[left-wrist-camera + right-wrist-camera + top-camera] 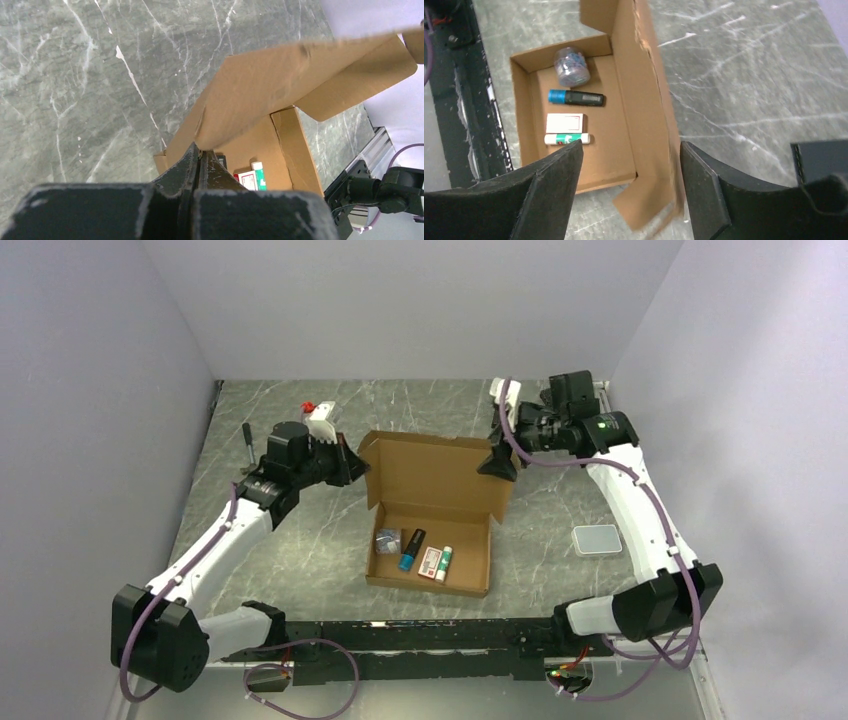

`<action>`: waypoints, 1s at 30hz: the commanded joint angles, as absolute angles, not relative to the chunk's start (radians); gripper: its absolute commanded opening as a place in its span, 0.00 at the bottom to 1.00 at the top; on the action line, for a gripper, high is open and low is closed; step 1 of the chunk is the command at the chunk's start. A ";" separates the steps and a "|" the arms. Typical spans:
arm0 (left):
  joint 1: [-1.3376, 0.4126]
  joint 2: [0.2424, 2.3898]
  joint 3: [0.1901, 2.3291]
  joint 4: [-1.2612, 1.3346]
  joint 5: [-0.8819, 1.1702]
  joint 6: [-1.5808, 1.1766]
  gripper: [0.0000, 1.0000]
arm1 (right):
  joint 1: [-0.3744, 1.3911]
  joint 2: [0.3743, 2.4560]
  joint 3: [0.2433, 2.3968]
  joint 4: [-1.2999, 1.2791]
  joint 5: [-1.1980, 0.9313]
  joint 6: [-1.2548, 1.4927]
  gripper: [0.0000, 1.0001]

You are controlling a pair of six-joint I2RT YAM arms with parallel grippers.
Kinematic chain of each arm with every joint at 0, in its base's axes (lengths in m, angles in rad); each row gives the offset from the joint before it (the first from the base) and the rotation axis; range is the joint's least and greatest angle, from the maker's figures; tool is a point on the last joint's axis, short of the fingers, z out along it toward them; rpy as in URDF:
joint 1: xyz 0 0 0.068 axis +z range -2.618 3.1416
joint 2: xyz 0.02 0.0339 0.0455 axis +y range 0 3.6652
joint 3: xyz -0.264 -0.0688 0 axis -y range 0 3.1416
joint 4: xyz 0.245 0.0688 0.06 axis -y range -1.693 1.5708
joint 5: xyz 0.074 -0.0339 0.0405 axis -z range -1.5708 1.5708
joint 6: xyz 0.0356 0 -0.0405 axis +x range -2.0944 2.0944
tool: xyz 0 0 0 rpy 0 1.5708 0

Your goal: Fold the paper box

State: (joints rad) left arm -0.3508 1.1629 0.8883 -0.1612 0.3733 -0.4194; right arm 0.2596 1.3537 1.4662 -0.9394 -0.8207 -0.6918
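Nearest, at the middle of the top view, the paper box [432,468] sat with its shallow tray toward the bottom of the frame and its lid standing up behind. There was one box, and four small things lay along its floor: one clear jar [571,72], one black marker with a blue cap [576,97], one white-and-red packet [565,122] and one glue stick [566,139]. One small grey tray [597,539] lay well apart at the right. Farther back, the left gripper [200,152] had its fingers pressed together at the lid's left edge, seemingly pinching the cardboard. The right gripper [631,145] held its fingers apart, the lid's right side flap showing between them unclamped. The box looked light and thin-walled, stiff across its panels but ready to bend at the creases, so it would likely slide or tip if pushed from one side only. The lid's outer corners and side flaps seemed the best places to take hold.
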 commanded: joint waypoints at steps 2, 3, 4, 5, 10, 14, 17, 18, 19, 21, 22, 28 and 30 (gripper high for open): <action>-0.351 1.109 0.857 -0.105 0.332 -0.391 0.00 | 0.127 1.233 1.426 -0.811 -0.867 -0.498 0.80; -0.351 1.104 0.854 -0.102 0.330 -0.388 0.00 | 0.099 1.205 1.390 -0.777 -0.856 -0.466 0.82; -0.352 1.101 0.851 -0.100 0.329 -0.386 0.00 | 0.071 1.176 1.354 -0.742 -0.844 -0.435 0.82; -0.353 1.099 0.850 -0.098 0.327 -0.384 0.00 | 0.040 1.149 1.313 -0.706 -0.831 -0.391 0.82; -0.352 1.095 0.848 -0.092 0.332 -0.374 0.00 | -0.026 1.070 1.098 -0.535 -0.770 -0.206 0.78; -0.354 1.095 0.848 -0.089 0.337 -0.380 0.00 | -0.025 1.076 1.038 -0.450 -0.747 -0.129 0.68; -0.357 1.091 0.847 -0.085 0.339 -0.385 0.00 | -0.025 1.086 1.009 -0.404 -0.781 -0.093 0.60; -0.359 1.091 0.847 -0.084 0.340 -0.386 0.00 | -0.023 1.089 0.997 -0.385 -0.786 -0.078 0.57; -0.360 1.091 0.846 -0.082 0.341 -0.386 0.00 | -0.022 1.094 0.989 -0.366 -0.786 -0.066 0.54; -0.362 1.092 0.845 -0.081 0.344 -0.388 0.00 | -0.020 1.110 0.985 -0.346 -0.799 -0.050 0.49; -0.362 1.092 0.846 -0.082 0.345 -0.388 0.00 | -0.019 1.115 0.986 -0.341 -0.813 -0.045 0.46; -0.365 1.087 0.842 -0.074 0.351 -0.407 0.00 | -0.005 1.117 0.980 -0.344 -0.847 -0.039 0.19; -0.365 1.083 0.844 -0.076 0.352 -0.419 0.00 | -0.004 1.113 0.978 -0.361 -0.855 -0.052 0.11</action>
State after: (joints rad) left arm -0.3599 1.1191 0.8452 -0.1265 0.3424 -0.4011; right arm -0.0109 1.1240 0.9855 -0.3965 -0.8146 -0.0586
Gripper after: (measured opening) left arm 0.013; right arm 0.172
